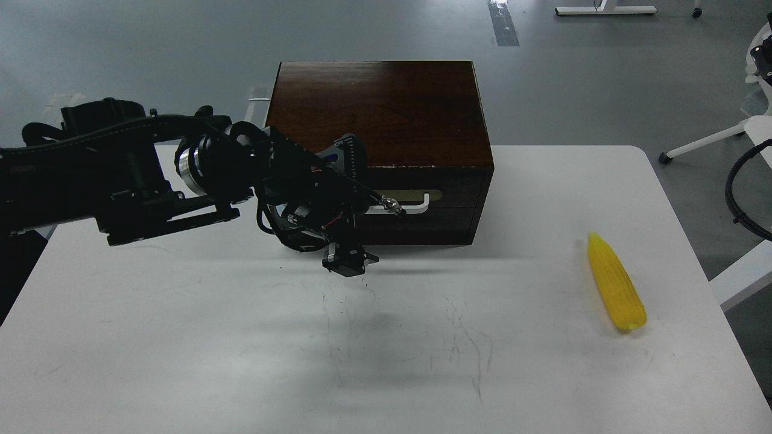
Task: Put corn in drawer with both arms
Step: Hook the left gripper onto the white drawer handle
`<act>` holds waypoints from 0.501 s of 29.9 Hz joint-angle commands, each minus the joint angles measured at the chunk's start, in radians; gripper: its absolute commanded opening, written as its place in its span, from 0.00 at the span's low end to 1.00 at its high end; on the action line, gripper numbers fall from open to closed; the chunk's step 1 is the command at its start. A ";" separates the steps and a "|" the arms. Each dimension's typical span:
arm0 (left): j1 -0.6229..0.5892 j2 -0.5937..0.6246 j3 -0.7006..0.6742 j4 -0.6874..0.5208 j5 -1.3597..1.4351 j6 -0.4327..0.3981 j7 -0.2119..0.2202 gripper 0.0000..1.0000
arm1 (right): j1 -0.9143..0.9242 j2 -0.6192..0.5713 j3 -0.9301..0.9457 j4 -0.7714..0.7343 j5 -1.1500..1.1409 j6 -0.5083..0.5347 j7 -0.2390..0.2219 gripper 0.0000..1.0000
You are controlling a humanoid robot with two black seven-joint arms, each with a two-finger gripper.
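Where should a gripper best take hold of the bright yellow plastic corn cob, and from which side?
Probably across the thick middle of the bright yellow plastic corn cob, coming from above. It lies flat on the white table, its pointed end toward the box, so fingers closing across its width would grip better than on the taper.

No readable text, labels, brands, numbers or signs anywhere in view.
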 commanded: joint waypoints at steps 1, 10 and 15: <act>-0.004 -0.001 0.007 0.012 0.000 0.000 -0.002 0.97 | 0.001 0.000 -0.001 0.000 0.000 0.000 0.000 1.00; 0.001 -0.004 0.014 0.012 -0.002 0.000 -0.006 0.97 | 0.000 -0.018 0.001 0.000 0.000 0.000 0.000 1.00; -0.002 -0.021 0.017 0.007 -0.002 0.000 -0.026 0.97 | 0.000 -0.020 -0.001 0.000 0.000 0.000 0.000 1.00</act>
